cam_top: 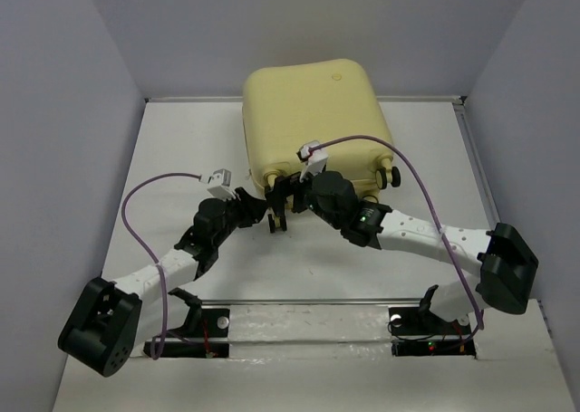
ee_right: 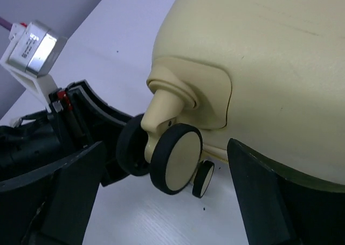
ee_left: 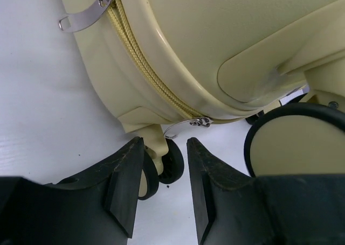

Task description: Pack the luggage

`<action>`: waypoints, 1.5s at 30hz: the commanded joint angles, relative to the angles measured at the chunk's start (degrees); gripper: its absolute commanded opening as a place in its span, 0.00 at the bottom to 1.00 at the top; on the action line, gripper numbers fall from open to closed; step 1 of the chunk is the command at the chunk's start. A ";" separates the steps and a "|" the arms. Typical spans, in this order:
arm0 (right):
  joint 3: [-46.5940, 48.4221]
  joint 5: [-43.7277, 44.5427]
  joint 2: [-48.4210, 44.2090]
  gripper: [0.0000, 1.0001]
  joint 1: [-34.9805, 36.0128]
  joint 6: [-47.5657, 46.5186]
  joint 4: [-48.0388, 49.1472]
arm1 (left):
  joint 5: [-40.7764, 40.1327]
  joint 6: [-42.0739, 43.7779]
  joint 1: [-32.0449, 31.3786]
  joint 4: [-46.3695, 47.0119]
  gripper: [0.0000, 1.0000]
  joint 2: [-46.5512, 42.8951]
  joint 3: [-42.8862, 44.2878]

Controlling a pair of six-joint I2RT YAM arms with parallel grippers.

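The luggage (cam_top: 313,118) is a pale yellow hard-shell suitcase lying flat and closed at the back middle of the table, wheels facing the arms. My left gripper (cam_top: 261,204) is open and empty at the suitcase's near left corner. In the left wrist view (ee_left: 164,144) a small black-and-cream wheel (ee_left: 171,161) sits just ahead of its fingertips, and the zipper (ee_left: 145,67) looks closed, with a metal pull (ee_left: 200,122) hanging. My right gripper (cam_top: 288,189) is open and empty. In the right wrist view (ee_right: 164,156) its fingers straddle a caster wheel (ee_right: 178,158) without touching it.
The white table (cam_top: 181,149) is walled by grey panels on the left, back and right. A second zipper pull (ee_left: 86,16) hangs further along the seam. Purple cables (cam_top: 136,231) loop from both wrists. The two grippers are close together at the suitcase's near edge.
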 commanded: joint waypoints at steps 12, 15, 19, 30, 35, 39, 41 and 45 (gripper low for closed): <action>20.65 0.37 9.73 1.00 0.08 -2.88 -26.59 | 0.69 2.43 -0.33 6.86 0.49 2.94 2.86; 26.10 4.23 13.33 1.00 0.08 -3.58 -33.62 | 1.04 2.17 -0.33 6.94 0.49 3.30 2.95; 29.10 8.72 16.59 0.99 0.08 -4.02 -40.40 | 1.39 2.17 -0.33 7.30 0.49 3.30 2.43; 36.04 21.82 21.08 0.28 0.60 -4.46 -50.25 | 2.10 1.99 -0.33 7.91 0.49 3.65 2.95; 38.50 23.32 21.52 0.29 1.74 -6.92 -51.48 | 2.45 2.25 -0.33 8.00 0.49 3.74 3.57; 41.40 22.97 22.83 0.70 1.74 -8.24 -54.38 | 3.24 2.87 -0.33 8.26 0.51 4.70 4.53; 42.19 22.79 23.53 0.74 1.74 -8.76 -55.08 | 3.50 3.31 -0.33 8.26 0.51 5.49 5.32; 44.04 22.09 25.12 0.79 1.74 -9.12 -56.75 | 4.65 3.57 -0.33 8.70 0.51 8.38 6.64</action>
